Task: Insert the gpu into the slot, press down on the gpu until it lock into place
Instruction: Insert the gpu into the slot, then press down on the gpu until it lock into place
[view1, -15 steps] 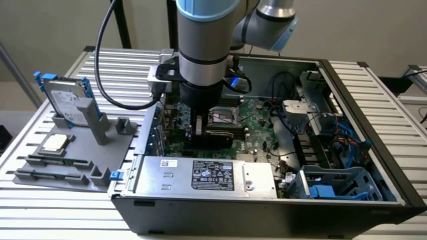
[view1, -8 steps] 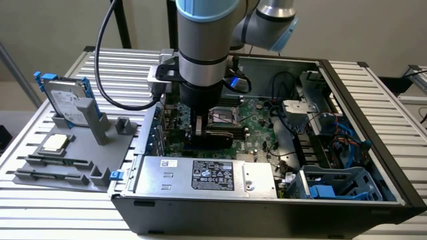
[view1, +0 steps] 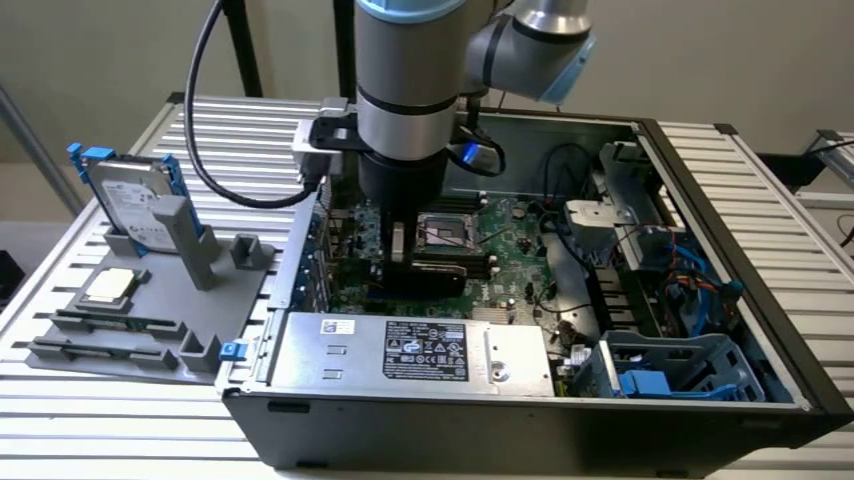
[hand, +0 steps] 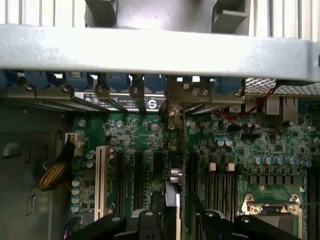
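My pincer (hand: 172, 217), fingers parted either side of the gpu (hand: 171, 197), which stands edge-on in the green motherboard (hand: 235, 150) for seating.

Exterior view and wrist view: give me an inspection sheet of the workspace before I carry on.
Surface: slatted metal table carrying an open computer case.
Job's things: gpu stands edge-on over the green motherboard; slot hidden beneath it.
Clutter: grey tray with hard drive; power supply in the case.
Gripper: gripper down inside the case, at the gpu.
Cables: black cable loops off the arm; blue cables in the case.
Surroundings: plain wall.
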